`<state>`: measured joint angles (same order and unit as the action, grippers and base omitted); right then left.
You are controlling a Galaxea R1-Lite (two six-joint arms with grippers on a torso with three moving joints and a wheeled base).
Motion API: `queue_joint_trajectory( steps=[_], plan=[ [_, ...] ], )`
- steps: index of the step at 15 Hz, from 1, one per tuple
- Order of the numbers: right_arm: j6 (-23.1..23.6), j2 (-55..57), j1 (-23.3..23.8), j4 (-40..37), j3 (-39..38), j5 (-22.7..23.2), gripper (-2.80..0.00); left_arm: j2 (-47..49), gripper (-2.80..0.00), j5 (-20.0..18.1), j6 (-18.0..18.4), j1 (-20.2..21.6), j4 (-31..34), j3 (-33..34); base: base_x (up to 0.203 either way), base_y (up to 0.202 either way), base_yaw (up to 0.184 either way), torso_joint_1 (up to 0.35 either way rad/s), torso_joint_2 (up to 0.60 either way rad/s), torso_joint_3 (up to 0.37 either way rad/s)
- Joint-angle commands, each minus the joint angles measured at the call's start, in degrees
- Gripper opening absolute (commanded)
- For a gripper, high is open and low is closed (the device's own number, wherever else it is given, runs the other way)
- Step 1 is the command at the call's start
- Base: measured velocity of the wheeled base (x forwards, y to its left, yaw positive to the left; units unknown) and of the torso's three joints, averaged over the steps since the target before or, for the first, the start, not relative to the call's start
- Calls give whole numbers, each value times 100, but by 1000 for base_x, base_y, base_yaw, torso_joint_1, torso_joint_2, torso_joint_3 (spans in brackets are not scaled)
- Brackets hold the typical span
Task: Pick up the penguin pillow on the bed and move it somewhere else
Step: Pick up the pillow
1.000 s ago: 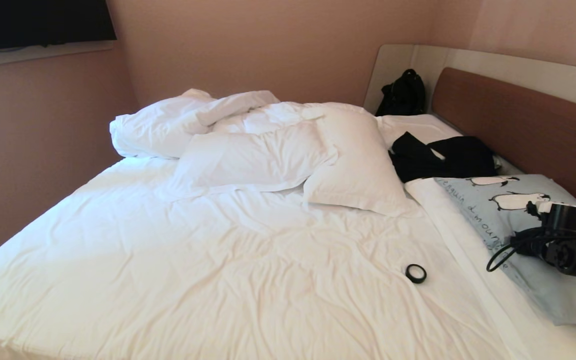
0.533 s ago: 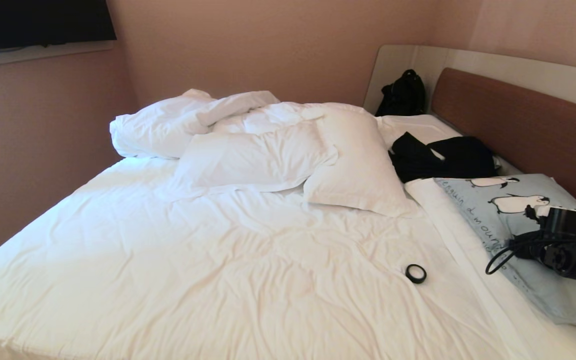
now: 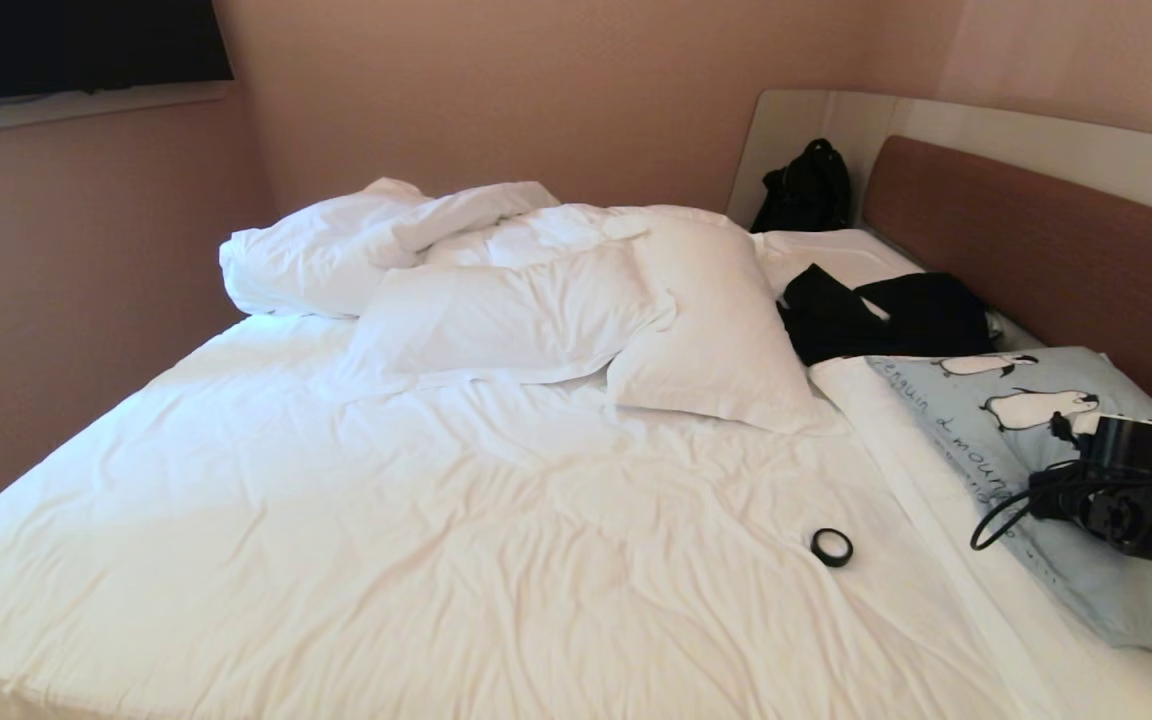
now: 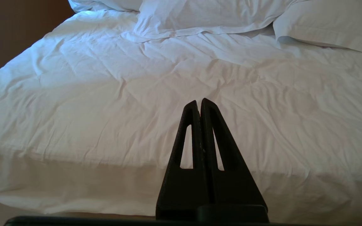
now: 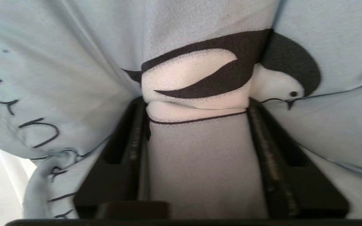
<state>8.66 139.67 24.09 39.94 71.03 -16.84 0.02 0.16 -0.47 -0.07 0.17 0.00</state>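
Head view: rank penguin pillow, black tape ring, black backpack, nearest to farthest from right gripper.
1. penguin pillow: under the right gripper, its fabric bunched between the jaws.
2. black tape ring: on the sheet, toward the robot's right.
3. black backpack: far corner by the headboard.

The rectangular light blue fabric penguin pillow (image 3: 1036, 470) has black-and-white penguins and dark script. Beside this pillow, the large bed's wrinkled sheets (image 3: 456, 520) are white, the small tape ring (image 3: 832, 546) black, the wooden headboard (image 3: 1046, 250) brown.
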Motion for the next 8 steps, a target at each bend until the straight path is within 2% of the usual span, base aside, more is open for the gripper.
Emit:
queue_joint_trajectory(
  steps=[1, 8],
  plan=[
    [5, 5, -9, 23, 7, -12, -280, -2, -280, 2, 3, -1, 1, 9, 0, 0, 0, 0, 0, 0],
    [-141, -235, -36, 18, -11, -12, -280, -2, -280, 2, 2, -1, 1, 9, 0, 0, 0, 0, 0, 0]
  ],
)
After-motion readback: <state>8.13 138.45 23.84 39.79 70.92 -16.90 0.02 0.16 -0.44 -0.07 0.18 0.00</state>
